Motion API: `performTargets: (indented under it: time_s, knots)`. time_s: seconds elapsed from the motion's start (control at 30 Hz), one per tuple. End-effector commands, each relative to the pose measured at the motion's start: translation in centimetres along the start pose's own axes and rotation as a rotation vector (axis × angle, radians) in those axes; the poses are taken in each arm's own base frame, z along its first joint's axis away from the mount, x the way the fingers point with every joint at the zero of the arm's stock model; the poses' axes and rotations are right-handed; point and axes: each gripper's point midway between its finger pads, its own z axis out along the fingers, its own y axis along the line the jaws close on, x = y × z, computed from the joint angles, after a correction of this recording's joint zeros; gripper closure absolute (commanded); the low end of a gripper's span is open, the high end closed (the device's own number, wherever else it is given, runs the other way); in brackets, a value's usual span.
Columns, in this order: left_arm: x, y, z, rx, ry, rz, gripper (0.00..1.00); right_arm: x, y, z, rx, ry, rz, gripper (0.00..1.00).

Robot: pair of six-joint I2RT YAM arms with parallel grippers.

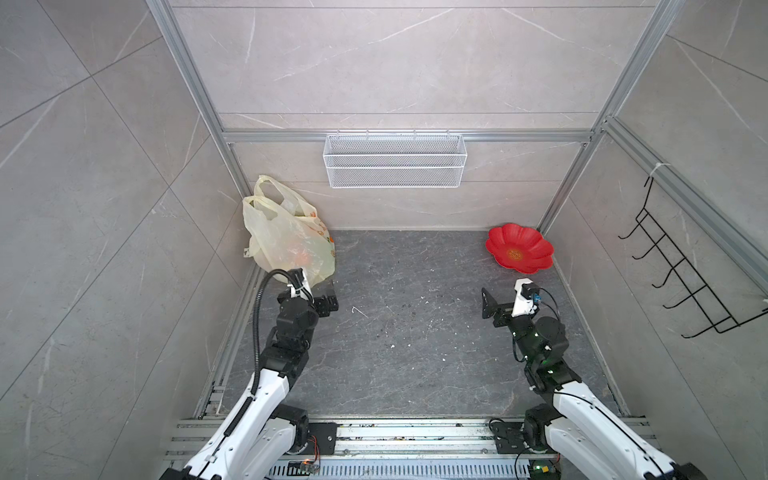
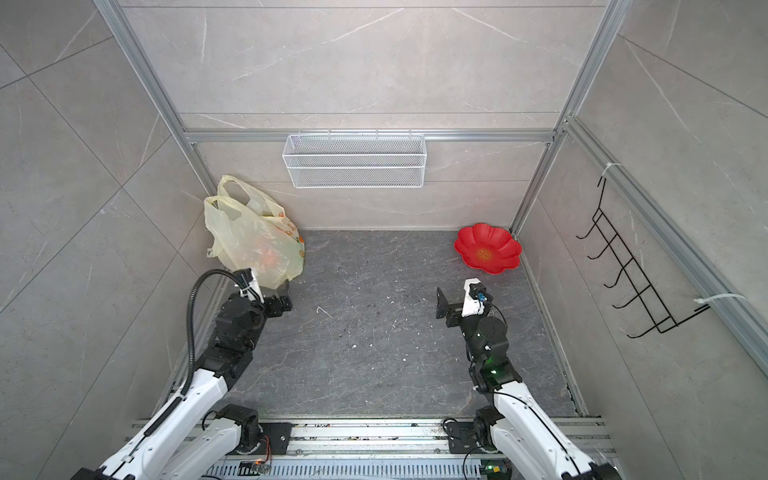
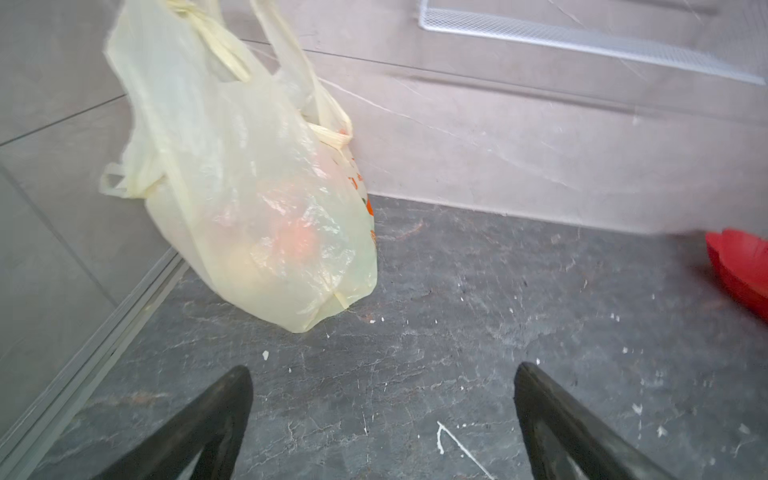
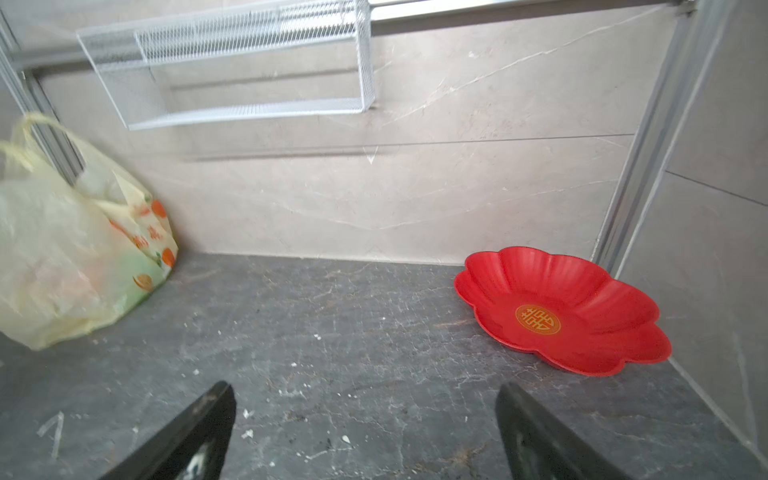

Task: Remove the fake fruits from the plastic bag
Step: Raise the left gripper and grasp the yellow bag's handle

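Your left claw (image 3: 384, 372) hangs low over the floor (image 3: 457, 291), jaws spread as wide as they go, with nothing between them. Just beyond it, at its 11 o'clock in both top views, the bag (image 3: 232, 187) stands slumped in the floor's 10 o'clock corner. It leans against the side wall, close to the claw but clear of it, and both its handles point up. The fruits (image 3: 297, 243) are inside the bag. Through the film you see them only as a blurred orange-red patch with a paler one beside it, low down, so you cannot tell one fruit from another. Your right claw (image 4: 363, 387) is also wide open and empty, low over the floor toward 3 o'clock, well apart from the left one. At its 1 o'clock the plate (image 4: 602, 286) sits on the floor in the 2 o'clock corner, near the claw without touching it. At 12 o'clock the basket (image 1: 395, 160) hangs on the back wall, above the floor.
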Motion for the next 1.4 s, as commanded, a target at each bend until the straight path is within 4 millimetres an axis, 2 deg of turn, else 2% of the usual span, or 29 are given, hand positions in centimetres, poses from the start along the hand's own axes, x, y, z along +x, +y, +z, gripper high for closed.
performTargets:
  time_s: [0.0, 0.07, 0.17, 0.2, 0.3, 0.37, 0.43, 0.53, 0.7, 0.87, 1.03, 1.2, 1.3, 1.37]
  knots:
    - [-0.8, 2.1, -1.2, -0.149, 0.095, -0.109, 0.0, -1.0, -2.8, -1.8, 0.181, 0.054, 0.238, 0.01]
    - [-2.0, 2.8, -0.8, -0.2, 0.082, -0.159, 0.0, -0.9, -4.6, -3.1, 0.3, 0.093, 0.324, 0.0]
    - [-4.5, 3.0, 1.3, -0.19, 0.084, -0.186, 0.0, -1.2, -5.1, -4.1, 0.338, 0.115, 0.348, 0.0]
    - [-5.3, 3.7, 2.2, -0.232, 0.103, -0.188, 0.0, -1.1, -5.4, -4.5, 0.365, 0.124, 0.362, 0.0]
    - [-7.6, 6.3, 5.1, -0.347, 0.165, -0.205, 0.0, -1.1, -4.7, -4.4, 0.322, 0.158, 0.315, 0.0]
    - [-9.4, 6.8, 7.5, -0.319, 0.198, -0.193, 0.0, -1.0, -3.8, -4.3, 0.271, 0.188, 0.302, 0.0]
    - [-11.1, 8.0, 9.5, -0.365, 0.207, -0.171, 0.0, -0.9, -2.8, -4.1, 0.215, 0.216, 0.301, 0.0]
    - [-12.9, 10.5, 12.0, -0.465, 0.21, -0.135, 0.0, -0.4, -2.0, -4.1, 0.172, 0.245, 0.311, 0.01]
    - [-14.9, 13.8, 15.3, -0.569, 0.194, -0.096, 0.0, 0.4, -1.5, -4.4, 0.148, 0.279, 0.315, 0.01]
    - [-15.5, 16.3, 18.6, -0.628, 0.196, -0.059, 0.0, 1.3, -1.6, -4.7, 0.149, 0.3, 0.316, 0.0]
    - [-15.0, 15.4, 22.9, -0.516, 0.192, -0.008, 0.07, 1.9, -1.5, -4.5, 0.147, 0.313, 0.32, 0.0]
    - [-14.2, 16.4, 24.9, -0.548, 0.188, 0.004, 0.11, 2.1, -1.3, -4.0, 0.144, 0.33, 0.318, 0.01]
    - [-13.5, 16.4, 26.1, -0.53, 0.203, 0.018, 0.26, 2.1, -1.4, -4.0, 0.146, 0.335, 0.317, 0.01]
    - [-13.4, 15.9, 26.7, -0.498, 0.205, 0.019, 0.44, 2.3, -1.4, -4.0, 0.147, 0.341, 0.316, 0.01]
